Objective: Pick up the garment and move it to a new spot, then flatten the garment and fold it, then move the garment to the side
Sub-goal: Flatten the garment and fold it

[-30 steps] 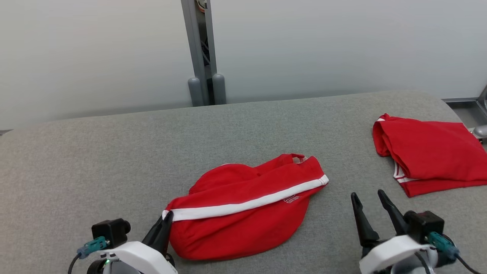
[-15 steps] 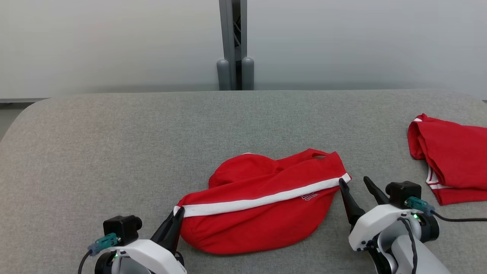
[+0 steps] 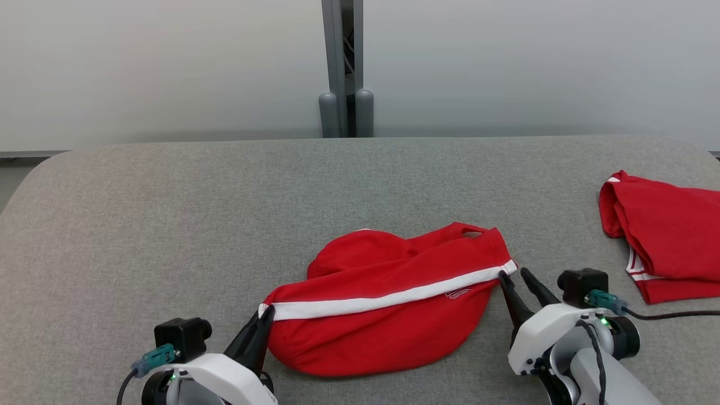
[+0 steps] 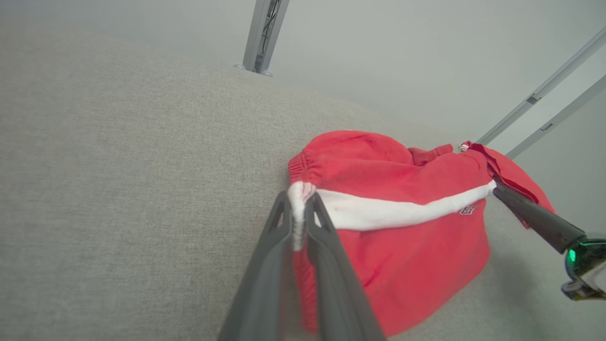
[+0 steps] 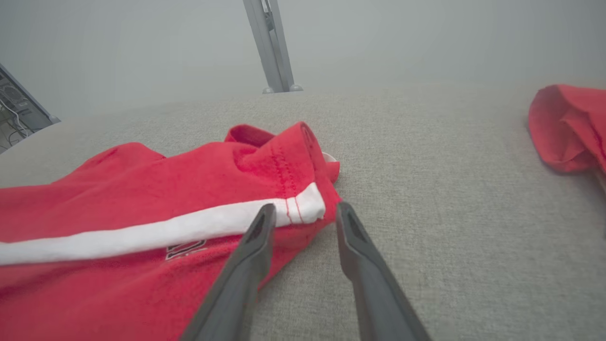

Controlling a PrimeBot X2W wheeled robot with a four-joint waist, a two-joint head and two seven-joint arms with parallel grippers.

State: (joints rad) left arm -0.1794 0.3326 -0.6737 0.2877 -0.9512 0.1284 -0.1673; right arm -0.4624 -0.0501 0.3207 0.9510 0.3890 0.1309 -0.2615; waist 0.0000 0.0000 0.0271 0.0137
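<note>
Red shorts (image 3: 388,315) with a white side stripe lie crumpled at 6 o'clock on the grey counter (image 3: 169,225); the left gripper (image 3: 265,315) has its jaws clamped on the stripe's 8 o'clock end; the right gripper (image 3: 512,273) holds its jaws apart astride the 3 o'clock end.

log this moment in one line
left gripper: shut on garment | right gripper: open at garment's other end | second garment: far right

2nd red garment (image 3: 666,230) cut off R edge; logo (image 3: 457,293) on garment (image 3: 382,332) too small to read.
</note>
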